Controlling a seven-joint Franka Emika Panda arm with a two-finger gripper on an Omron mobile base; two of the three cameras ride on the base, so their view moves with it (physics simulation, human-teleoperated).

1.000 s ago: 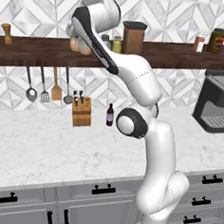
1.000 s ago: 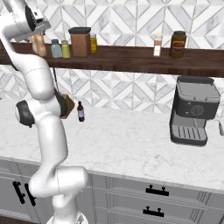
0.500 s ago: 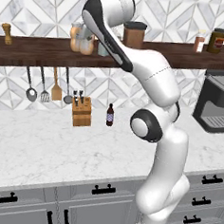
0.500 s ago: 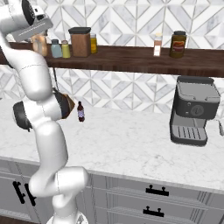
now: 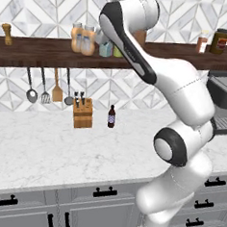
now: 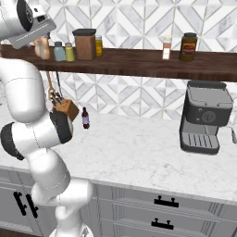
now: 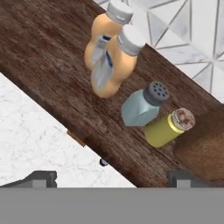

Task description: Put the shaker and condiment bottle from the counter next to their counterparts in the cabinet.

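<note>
Four small containers stood together on the cabinet [image 7: 52, 52] as you looked: two alike, the condiment bottle [image 7: 114, 65] touching its twin [image 7: 103, 33], then the shaker [image 7: 142, 105] against the yellow-green shaker [image 7: 168, 127]. Your fingers [image 7: 111, 177] were spread apart, empty, their tips half cut off below.

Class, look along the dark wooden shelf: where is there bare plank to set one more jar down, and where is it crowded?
The shelf is bare between the yellow jar and the white-orange bottle, and right of the dark-lidded jar. It is crowded on the left: two orange bottles, the blue-grey shaker, the yellow-green shaker and the brown canister stand close together.
</note>
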